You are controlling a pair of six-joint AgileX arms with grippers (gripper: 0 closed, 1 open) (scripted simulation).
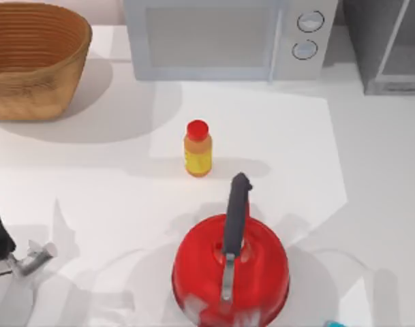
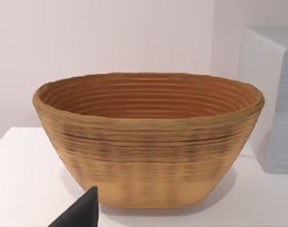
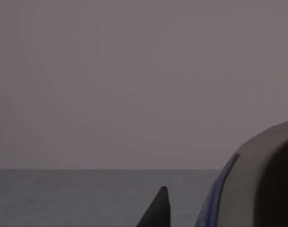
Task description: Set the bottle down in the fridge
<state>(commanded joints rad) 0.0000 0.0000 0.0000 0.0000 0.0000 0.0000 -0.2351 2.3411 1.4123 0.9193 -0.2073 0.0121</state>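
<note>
The grey fridge (image 1: pixel 391 48) stands at the table's back right corner, with a slanted pale bar across its front. In the right wrist view, a pale rounded object with a blue stripe and a dark side (image 3: pixel 250 182) sits very close to the camera and is not the bottle. One dark fingertip (image 3: pixel 157 210) of my right gripper rises beside it, before a dim grey wall and floor. I cannot tell whether it is held. A small blue sliver (image 1: pixel 333 324) shows at the top view's bottom edge. My left gripper (image 1: pixel 31 259) is parked at the front left.
A yellow-orange bottle with a red cap (image 1: pixel 197 148) stands mid-table. A red kettle (image 1: pixel 230 272) with a dark handle sits in front of it. A silver microwave (image 1: pixel 227 37) stands at the back, and a woven basket (image 1: pixel 30 61) (image 2: pixel 148 142) at the back left.
</note>
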